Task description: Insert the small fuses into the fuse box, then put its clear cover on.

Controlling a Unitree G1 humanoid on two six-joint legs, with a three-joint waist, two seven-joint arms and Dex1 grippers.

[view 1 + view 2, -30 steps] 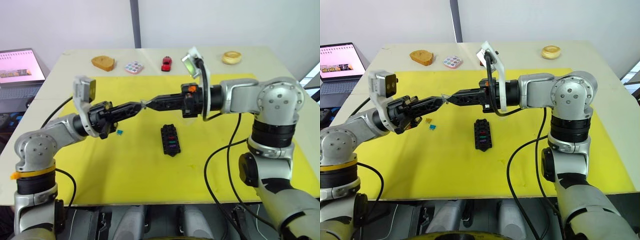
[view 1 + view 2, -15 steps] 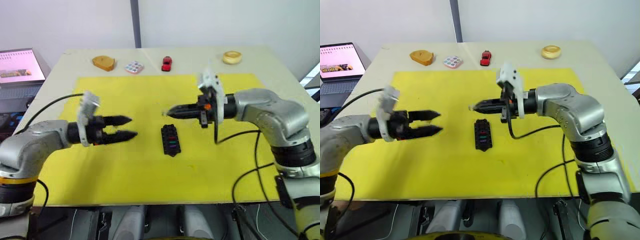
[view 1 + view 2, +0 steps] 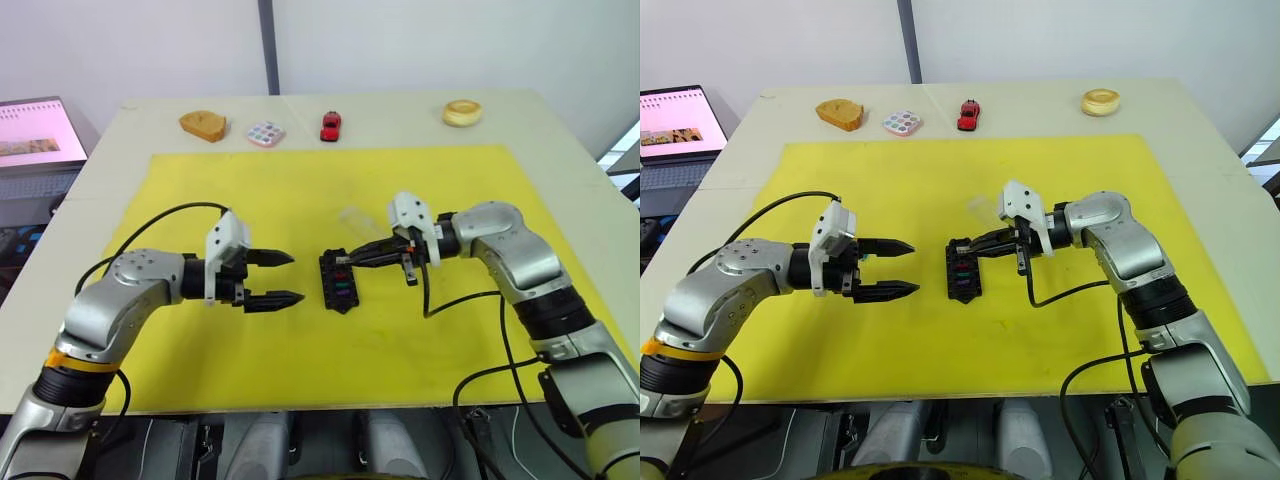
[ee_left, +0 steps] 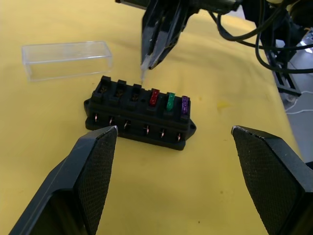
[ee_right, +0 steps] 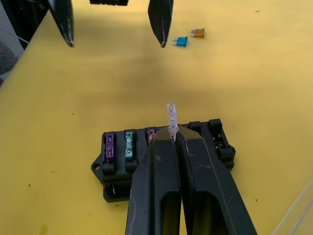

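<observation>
The black fuse box (image 3: 338, 282) lies mid-mat with red (image 4: 154, 97), teal (image 4: 170, 101) and purple (image 4: 185, 104) small fuses seated in one row. My right gripper (image 3: 346, 262) is shut on a pale grey fuse (image 5: 171, 116), holding it just above the box beside the red one. Left of the box, a little above the mat, my left gripper (image 3: 294, 277) stands open and holds nothing. The clear cover (image 4: 66, 58) lies on the mat just behind the box. A blue fuse (image 5: 181, 41) and an amber fuse (image 5: 198, 33) lie loose beyond my left gripper's fingers.
Along the table's far edge sit a brown block (image 3: 204, 125), a white tile with coloured dots (image 3: 265, 133), a red toy car (image 3: 331, 125) and a round tan piece (image 3: 462, 113). A laptop (image 3: 35, 135) stands off the table's left. The yellow mat (image 3: 450, 330) covers the work area.
A second ago both grippers met on the fuse in mid-air. My left gripper has opened and dropped back beside the box; my right gripper carried the fuse down over the box.
</observation>
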